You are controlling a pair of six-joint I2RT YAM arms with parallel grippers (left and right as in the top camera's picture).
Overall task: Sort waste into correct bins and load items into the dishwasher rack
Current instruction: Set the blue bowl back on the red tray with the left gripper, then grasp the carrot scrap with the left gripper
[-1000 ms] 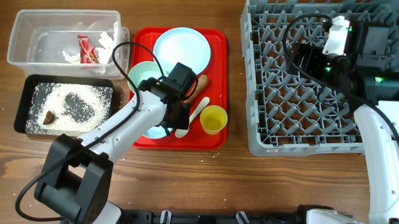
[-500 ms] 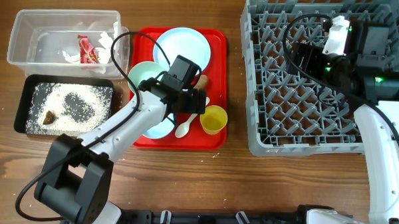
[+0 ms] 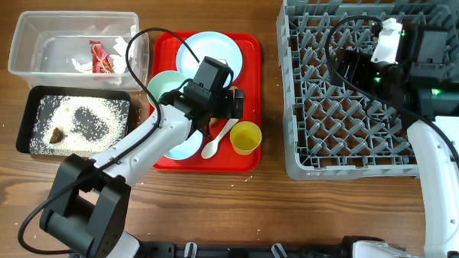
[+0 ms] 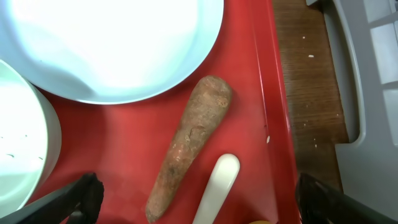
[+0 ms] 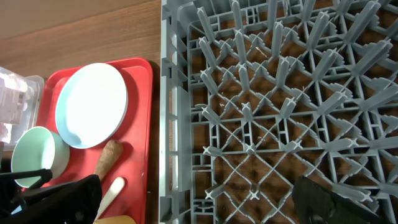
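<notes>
Orange-brown carrot-like piece point(image 4: 189, 146) lies flat on the red serving tray point(image 4: 249, 93). It sits between the spread fingers of the left gripper point(image 4: 199, 198) and just ahead of them, untouched. The jaws stand wide apart and hold nothing, with one fingertip point(image 4: 81, 196) in each lower corner of the left wrist view.

The white plastic spoon point(image 4: 216, 183) lies just beside the piece's thin end, also inside the jaw span. Ahead of the jaws sits the pale blue round plate point(image 4: 112, 43), its rim near the piece's thick end. The whitish bowl point(image 4: 18, 155) lies outside one finger. The dishwasher rack point(image 4: 373, 93) lies outside the other, across a strip of wooden table point(image 4: 311, 81).

From overhead, the small yellow cup point(image 3: 245, 137) stands on the tray near the jaws. The light blue bowl point(image 3: 179, 146) sits under the forearm. The clear tub point(image 3: 33, 42) holds the red snack wrapper point(image 3: 100, 57) and crumpled white paper point(image 3: 122, 45). The black tray point(image 3: 27, 122) holds white grains point(image 3: 84, 120) and the small brown lump point(image 3: 56, 135). Both bins are well apart from the jaws.

The left arm reaches diagonally from the near edge of the table, its wrist pointing down over the tray. The right gripper point(image 5: 193, 199) hangs over the rack's pegs with its jaws parted and empty. Its arm runs up the rack's outer side and bends inward.
</notes>
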